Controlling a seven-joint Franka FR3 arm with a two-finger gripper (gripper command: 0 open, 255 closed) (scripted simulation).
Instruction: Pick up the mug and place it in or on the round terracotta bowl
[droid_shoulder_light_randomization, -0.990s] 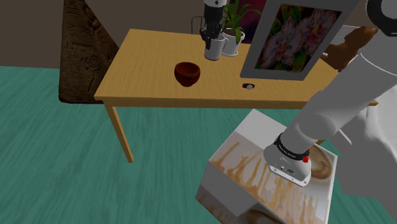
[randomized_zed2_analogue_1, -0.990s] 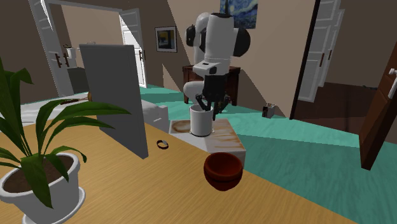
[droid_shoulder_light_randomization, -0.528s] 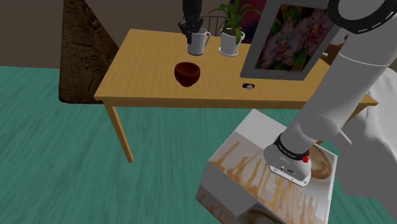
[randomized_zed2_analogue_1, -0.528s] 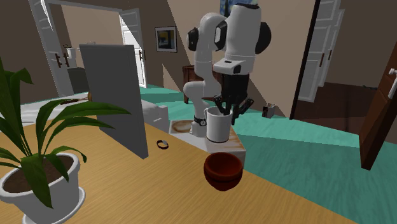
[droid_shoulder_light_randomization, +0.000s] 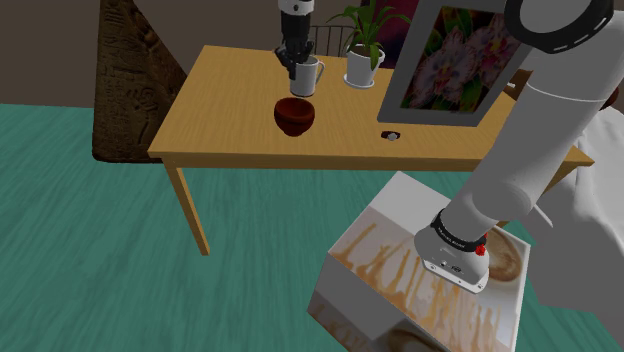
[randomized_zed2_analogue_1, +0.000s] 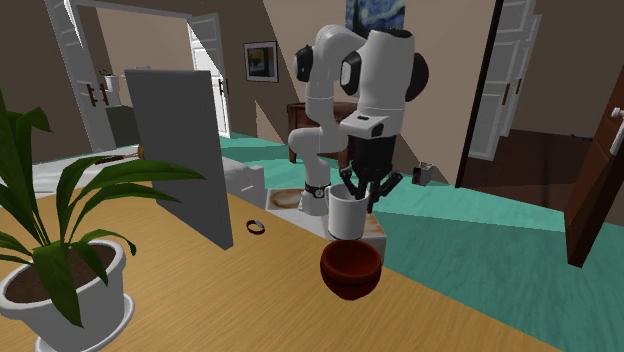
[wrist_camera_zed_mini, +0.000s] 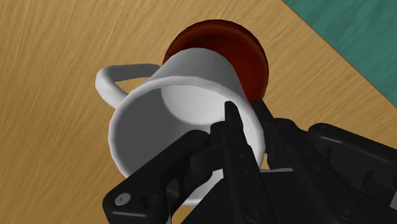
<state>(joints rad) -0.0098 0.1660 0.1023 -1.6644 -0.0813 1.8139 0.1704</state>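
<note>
A white mug (droid_shoulder_light_randomization: 306, 77) (randomized_zed2_analogue_1: 347, 212) (wrist_camera_zed_mini: 172, 108) hangs in the air just above the round red-brown bowl (droid_shoulder_light_randomization: 294, 114) (randomized_zed2_analogue_1: 350, 268) (wrist_camera_zed_mini: 251, 60) on the wooden table (droid_shoulder_light_randomization: 230, 110). My gripper (droid_shoulder_light_randomization: 296, 62) (randomized_zed2_analogue_1: 362, 193) (wrist_camera_zed_mini: 245, 121) is shut on the mug's rim, one finger inside the cup and the other outside its wall. In the wrist view the mug covers most of the bowl, and its handle points away from the fingers. The mug's base sits over the bowl's opening without touching it.
A potted plant (droid_shoulder_light_randomization: 364, 45) (randomized_zed2_analogue_1: 60, 260) stands on the table's far side, and a large framed flower picture (droid_shoulder_light_randomization: 460, 55) (randomized_zed2_analogue_1: 180, 150) stands on the table's right, toward the near edge. A small dark ring (droid_shoulder_light_randomization: 391, 134) (randomized_zed2_analogue_1: 256, 227) lies near the picture. The stand box (droid_shoulder_light_randomization: 420, 270) is below the table edge.
The arm carried the mug from beside the potted plant toward the shoulder view's left, then lowered it over the bowl. The bowl has not moved.
</note>
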